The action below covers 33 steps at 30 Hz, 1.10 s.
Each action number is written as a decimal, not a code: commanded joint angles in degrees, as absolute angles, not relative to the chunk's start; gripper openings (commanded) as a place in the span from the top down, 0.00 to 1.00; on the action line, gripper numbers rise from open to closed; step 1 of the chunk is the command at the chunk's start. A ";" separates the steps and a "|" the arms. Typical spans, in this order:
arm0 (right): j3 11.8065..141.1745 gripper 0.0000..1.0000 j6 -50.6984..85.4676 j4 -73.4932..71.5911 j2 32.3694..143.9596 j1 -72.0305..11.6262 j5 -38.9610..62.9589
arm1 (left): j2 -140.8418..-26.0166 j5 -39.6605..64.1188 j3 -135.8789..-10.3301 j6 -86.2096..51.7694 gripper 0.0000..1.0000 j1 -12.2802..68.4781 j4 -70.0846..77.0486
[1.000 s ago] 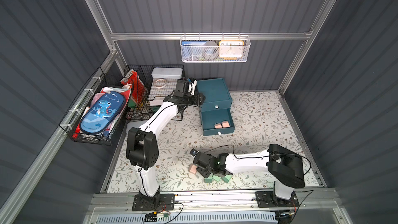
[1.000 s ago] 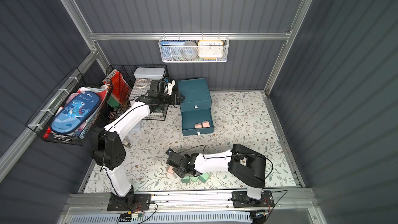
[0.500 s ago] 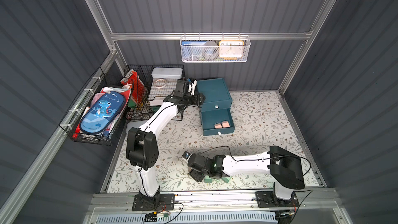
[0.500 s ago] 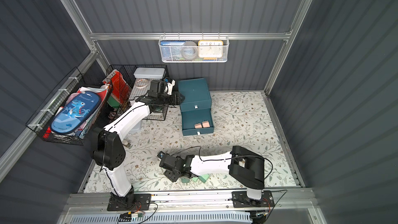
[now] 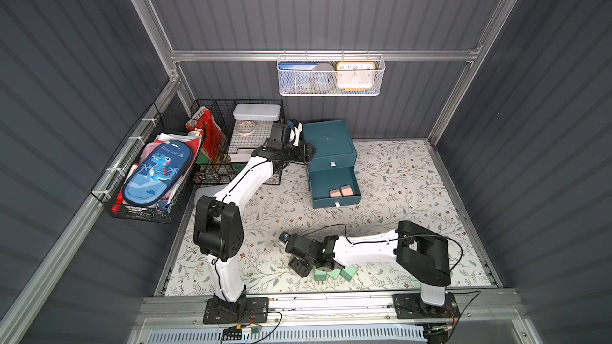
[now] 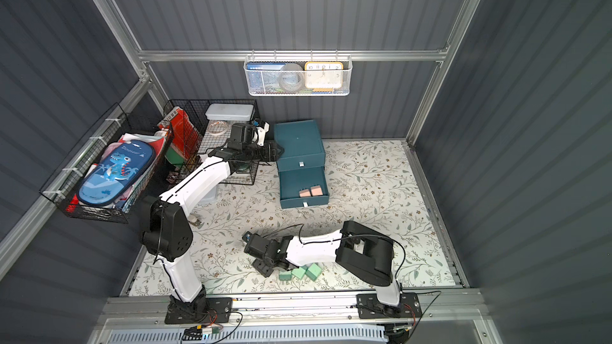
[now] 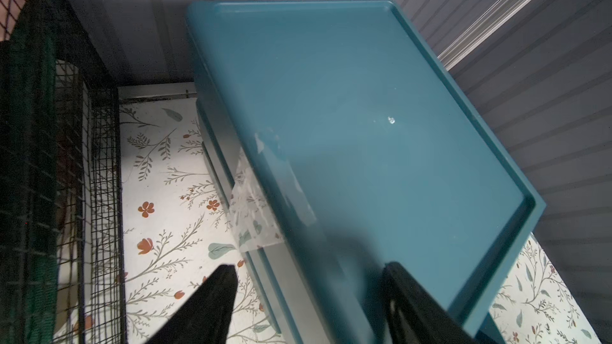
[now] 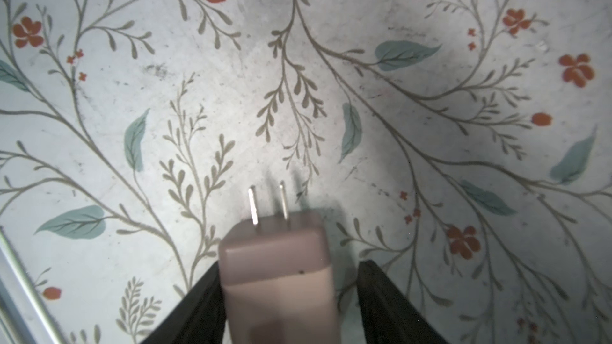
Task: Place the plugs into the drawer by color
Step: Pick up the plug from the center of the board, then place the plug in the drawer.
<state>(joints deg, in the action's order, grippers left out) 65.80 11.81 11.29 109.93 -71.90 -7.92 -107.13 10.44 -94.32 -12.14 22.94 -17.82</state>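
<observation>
At about 6 o'clock on the mat (image 5: 397, 193), a pink plug (image 8: 275, 253) is judged to be mid-pickup.
It is framed, prongs forward, by the fingers of the right gripper (image 8: 291, 264), which stand apart with a gap on one side; no clamp is seen. Three green plugs (image 5: 334, 273) lie just beside. At 12 o'clock the cabinet (image 5: 329, 140) has one drawer (image 5: 331, 177) pulled out, with two pink plugs (image 5: 341, 191) inside. The left gripper (image 7: 311, 266), fingers apart, is set astride the cabinet's top edge. Closing, lifting and carriage to that drawer are called for.
</observation>
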 commanded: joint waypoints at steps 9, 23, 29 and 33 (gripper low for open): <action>67.12 0.60 13.89 14.59 104.78 -71.63 -10.52 | -107.40 9.47 -92.21 -10.87 0.26 23.12 -21.61; 67.23 0.64 27.41 22.52 79.71 -53.97 -18.88 | -108.65 10.68 -92.03 -11.34 0.27 23.12 -21.53; 73.68 0.63 31.62 21.59 88.37 -45.28 -8.22 | -108.53 10.81 -92.02 -11.25 0.27 23.12 -21.62; 78.43 0.63 31.19 22.08 94.83 -43.30 -5.34 | -108.73 11.07 -92.05 -11.50 0.27 23.12 -21.53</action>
